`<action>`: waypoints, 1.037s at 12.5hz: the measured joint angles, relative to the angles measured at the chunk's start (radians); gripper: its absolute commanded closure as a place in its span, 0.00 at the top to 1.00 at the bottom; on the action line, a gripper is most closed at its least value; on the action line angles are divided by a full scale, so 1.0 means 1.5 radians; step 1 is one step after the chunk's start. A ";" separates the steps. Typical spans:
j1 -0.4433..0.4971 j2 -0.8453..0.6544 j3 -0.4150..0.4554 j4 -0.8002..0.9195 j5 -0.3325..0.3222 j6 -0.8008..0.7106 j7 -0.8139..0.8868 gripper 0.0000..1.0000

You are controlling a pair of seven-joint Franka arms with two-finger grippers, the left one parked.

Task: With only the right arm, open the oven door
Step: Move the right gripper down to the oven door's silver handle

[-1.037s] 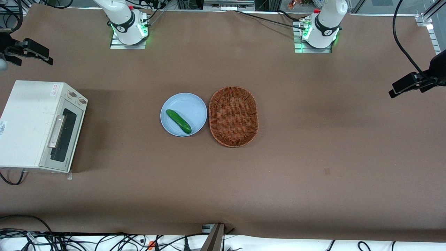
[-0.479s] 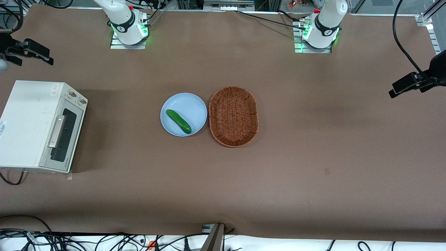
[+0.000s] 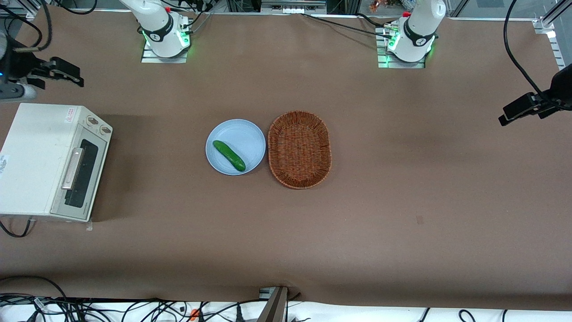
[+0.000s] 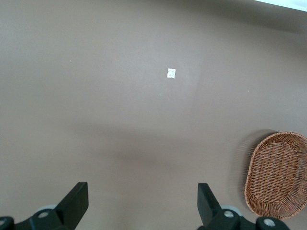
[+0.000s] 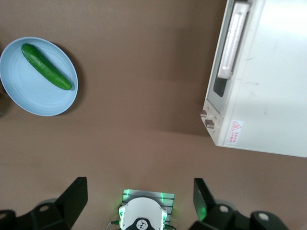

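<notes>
1. One oven sits at the working arm's end of the table, its door facing the middle of the table, probably so the flap has bare room to drop open.
2. Its door is shut, flat against the oven's front, and the silver bar handle runs along the top edge of the door, where a pull would tip the flap outward and down.
3. High over the table, the pincer of the right arm hangs apart from the oven and farther from the front camera than it; its fingers are spread wide and grip nothing, which suits an approach to the handle.
4. From that height the wrist camera takes in the handle and both knobs, so the arm seems placed for a look before it comes down.
5. Near the table's middle, a blue plate with a cucumber lies just beside a wicker basket, both well apart from the oven and out of the door's swing.
</notes>
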 measured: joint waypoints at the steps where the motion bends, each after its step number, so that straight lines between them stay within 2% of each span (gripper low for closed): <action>1: 0.005 0.011 0.000 -0.003 -0.003 0.000 0.000 0.85; 5: 0.041 0.053 0.001 -0.013 -0.048 0.000 0.001 0.57; 9: 0.057 0.083 0.001 -0.032 -0.088 0.002 0.023 0.21; 13: 0.058 0.125 0.001 -0.039 -0.147 0.026 0.024 0.07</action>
